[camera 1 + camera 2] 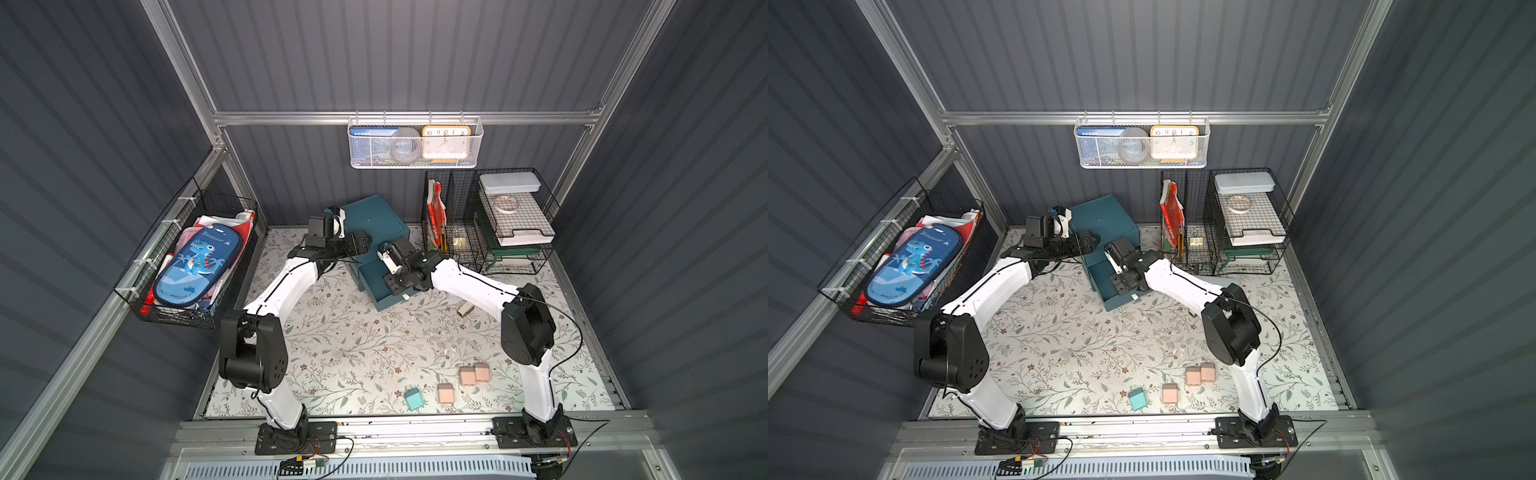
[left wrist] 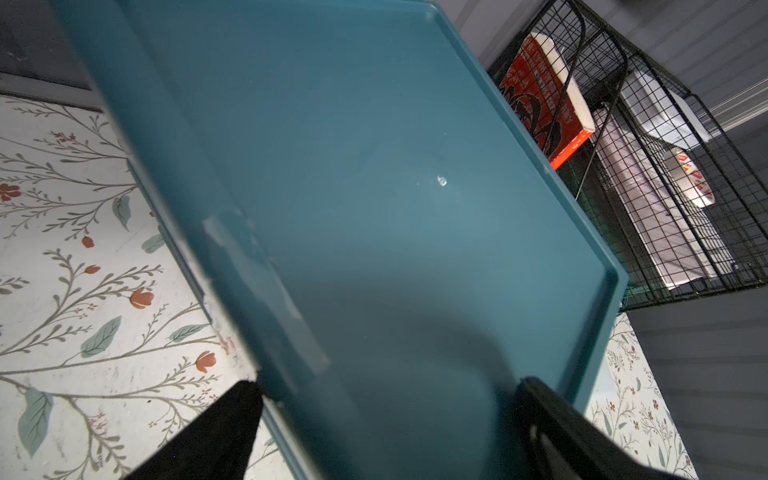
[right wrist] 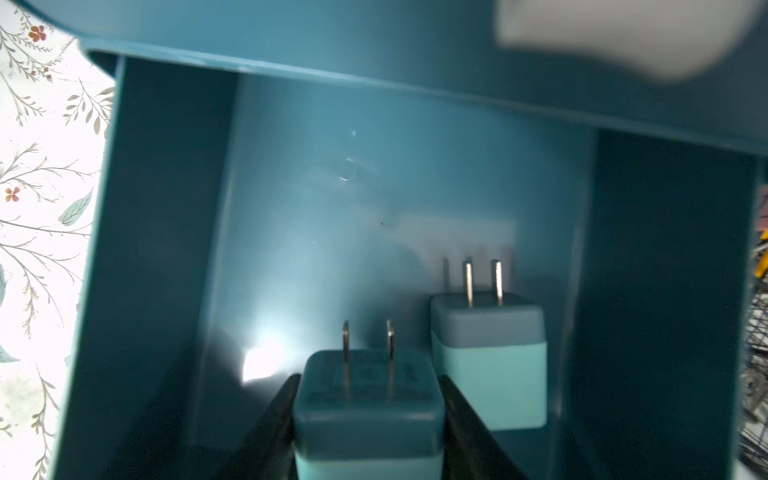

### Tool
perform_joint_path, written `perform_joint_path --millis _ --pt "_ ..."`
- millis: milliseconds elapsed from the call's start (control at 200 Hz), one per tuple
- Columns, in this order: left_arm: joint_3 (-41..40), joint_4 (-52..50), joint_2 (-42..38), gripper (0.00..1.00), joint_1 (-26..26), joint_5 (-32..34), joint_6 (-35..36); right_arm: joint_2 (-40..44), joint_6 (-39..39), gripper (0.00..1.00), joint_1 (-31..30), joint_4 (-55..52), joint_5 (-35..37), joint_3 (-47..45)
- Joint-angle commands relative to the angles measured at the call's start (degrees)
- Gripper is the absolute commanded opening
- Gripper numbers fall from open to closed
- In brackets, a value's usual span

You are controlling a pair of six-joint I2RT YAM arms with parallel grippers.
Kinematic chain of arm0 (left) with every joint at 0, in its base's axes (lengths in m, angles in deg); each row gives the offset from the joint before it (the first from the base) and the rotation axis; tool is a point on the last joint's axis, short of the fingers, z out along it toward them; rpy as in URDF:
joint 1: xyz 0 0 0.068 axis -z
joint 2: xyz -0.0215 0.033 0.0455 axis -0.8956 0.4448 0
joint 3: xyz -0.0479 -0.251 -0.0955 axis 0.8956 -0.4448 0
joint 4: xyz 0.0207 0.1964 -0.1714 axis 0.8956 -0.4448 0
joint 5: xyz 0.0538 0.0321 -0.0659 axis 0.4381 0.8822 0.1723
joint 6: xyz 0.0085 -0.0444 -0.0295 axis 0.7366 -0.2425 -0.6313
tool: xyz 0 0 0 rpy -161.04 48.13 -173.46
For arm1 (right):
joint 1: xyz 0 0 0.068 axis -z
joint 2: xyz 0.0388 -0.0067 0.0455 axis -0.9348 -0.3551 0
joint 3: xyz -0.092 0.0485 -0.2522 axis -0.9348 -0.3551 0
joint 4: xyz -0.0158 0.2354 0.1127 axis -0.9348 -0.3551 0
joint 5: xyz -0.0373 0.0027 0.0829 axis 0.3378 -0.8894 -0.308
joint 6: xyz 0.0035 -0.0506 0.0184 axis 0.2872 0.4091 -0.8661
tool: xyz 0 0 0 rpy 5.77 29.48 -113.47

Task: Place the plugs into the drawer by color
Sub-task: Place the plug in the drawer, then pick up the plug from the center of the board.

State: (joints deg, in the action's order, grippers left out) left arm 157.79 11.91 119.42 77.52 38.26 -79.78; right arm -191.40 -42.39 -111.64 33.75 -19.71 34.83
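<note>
— Right claw?
— Clamped on a light blue-teal rounded plastic plug, inside the pulled-out dark teal drawer; matching second plug just beside.
— Arm?
— Stretched from base toward eleven o'clock. Left claw spread wide over the cabinet top.
— Seen only from above?
— Three peach pink plugs and one loose blue-teal plug, five o'clock on the floral mat.

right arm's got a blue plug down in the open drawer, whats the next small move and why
Probably open the right fingers and let go: they clamp a blue plug that is already inside the open drawer, close beside a second blue plug, so the place looks right. Whether it rests on the drawer floor I cannot tell.
</note>
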Motion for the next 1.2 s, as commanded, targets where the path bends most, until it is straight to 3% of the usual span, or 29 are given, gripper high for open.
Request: perform_joint_path --millis 0,300,540,716,881,1021,1196 --pt "-1.37 -5.70 2.64 0.99 0.74 0.28 2.15 -1.24 0.51 0.53 0.51 -0.33 0.80 1.29" --pt "-1.28 -5.79 2.60 0.99 0.74 0.35 2.21 0.14 0.38 0.59 0.55 -2.57 0.31 3.20" --pt "-1.45 -5.36 2.86 0.99 0.74 0.54 1.91 11.37 -5.38 0.58 -1.79 -8.11 -0.77 -2.46" --pt "-1.37 -5.08 3.04 0.99 0.74 1.00 1.69 22.89 -14.24 0.58 -9.14 -10.75 4.57 -17.29" --pt "-1.28 -4.99 2.52 0.99 0.74 1.81 1.85 32.31 -27.85 0.58 -18.88 -9.94 5.46 -31.77" --pt "-1.28 -5.00 2.07 0.99 0.74 2.29 1.97 34.55 -37.75 0.59 -27.26 -9.72 5.98 -38.04" --pt "-1.37 -5.04 2.24 0.99 0.83 2.47 1.88 34.36 -45.33 0.64 -33.44 -7.36 4.53 -42.92"
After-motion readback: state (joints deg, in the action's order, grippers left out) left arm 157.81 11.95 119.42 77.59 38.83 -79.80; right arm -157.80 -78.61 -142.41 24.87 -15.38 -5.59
